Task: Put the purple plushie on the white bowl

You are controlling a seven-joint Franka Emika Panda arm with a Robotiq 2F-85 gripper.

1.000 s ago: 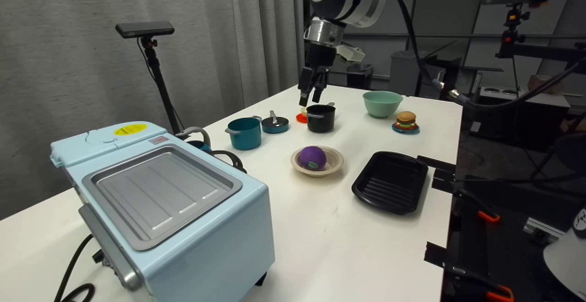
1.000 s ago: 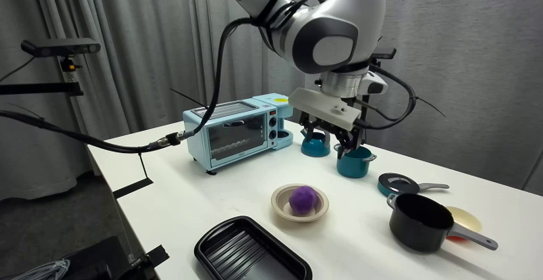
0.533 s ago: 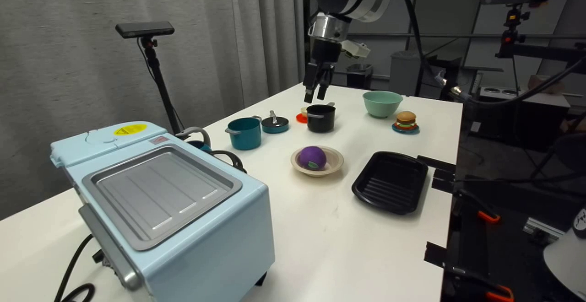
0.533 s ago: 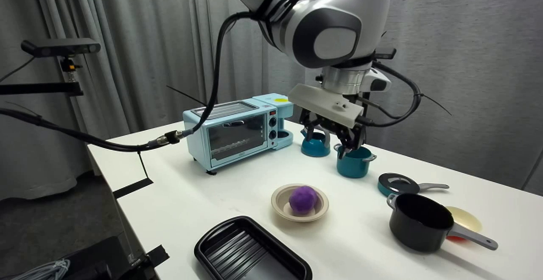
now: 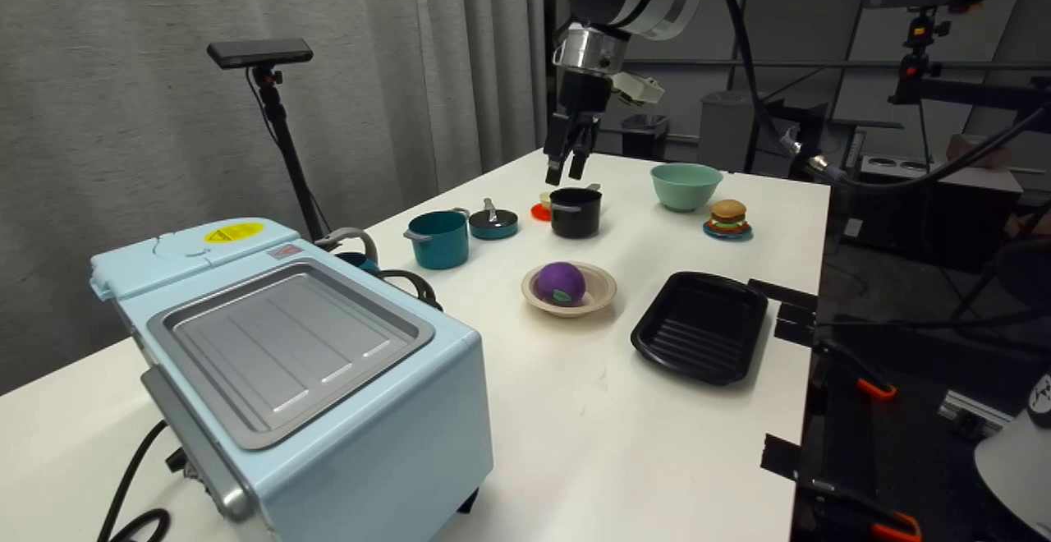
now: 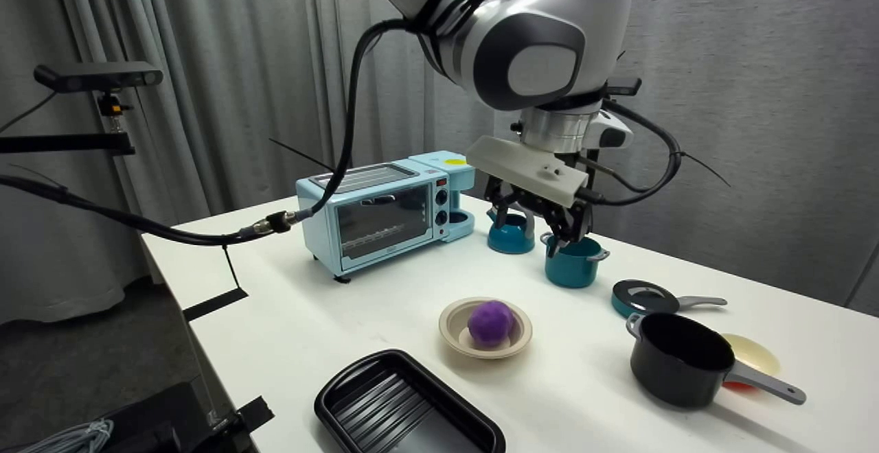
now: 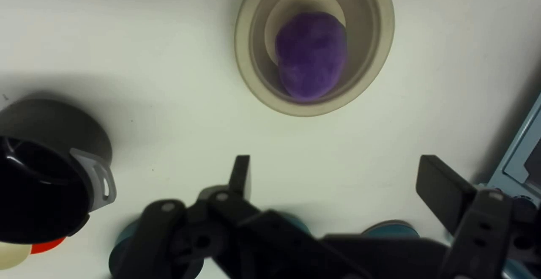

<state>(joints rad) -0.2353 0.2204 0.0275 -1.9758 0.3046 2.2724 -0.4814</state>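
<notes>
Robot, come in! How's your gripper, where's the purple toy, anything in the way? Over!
Gripper open, holding nothing. Purple plushie sitting in white bowl. Black pot apart from bowl, likely not in the way.

No legible text anywhere. Yellow oval sticker on top of the light-blue oven: dark marks, too small to read. Small reddish-grey label near it, same oven top: illegible. Yellow-green patch above the oven's dials: can't tell if lettered. Round dark badge on white casing, right edge of an exterior view: cut off, unreadable.
</notes>
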